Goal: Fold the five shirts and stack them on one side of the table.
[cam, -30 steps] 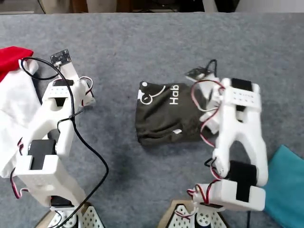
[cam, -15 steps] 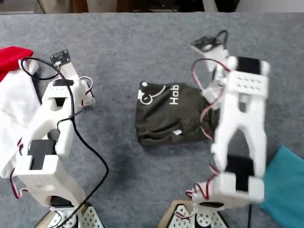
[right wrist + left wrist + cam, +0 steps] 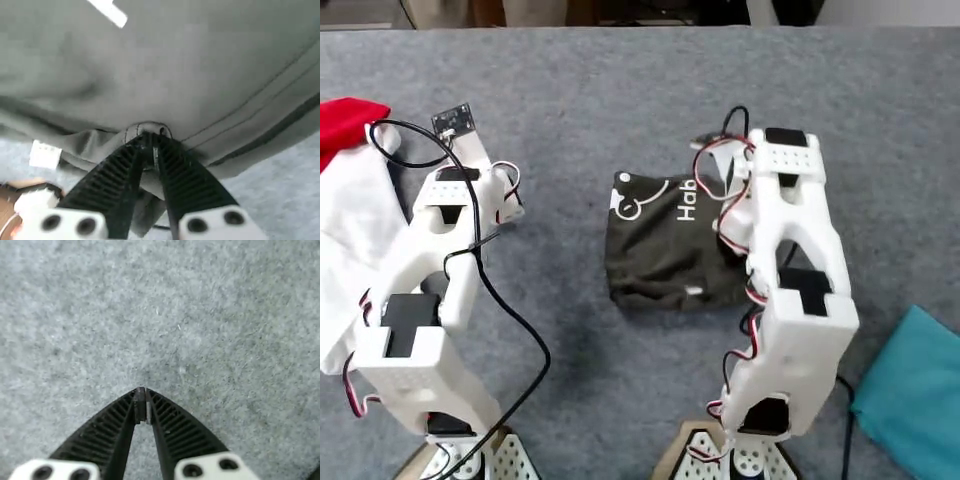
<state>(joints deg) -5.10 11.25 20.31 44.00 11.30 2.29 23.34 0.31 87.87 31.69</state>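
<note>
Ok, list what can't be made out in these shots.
Black shirt, high view: its right part lies under the right arm.
Teal cloth, high view: cut off by the edge, shape unclear.
White cloth and red cloth, high view: cut by the edge.
Right claw, right wrist view: shut against the shirt; whether it pinches cloth is hidden.

Soft, even light from above; a thin, faint shadow lies on the table (image 3: 620,90) beside the black shirt (image 3: 660,250).
</note>
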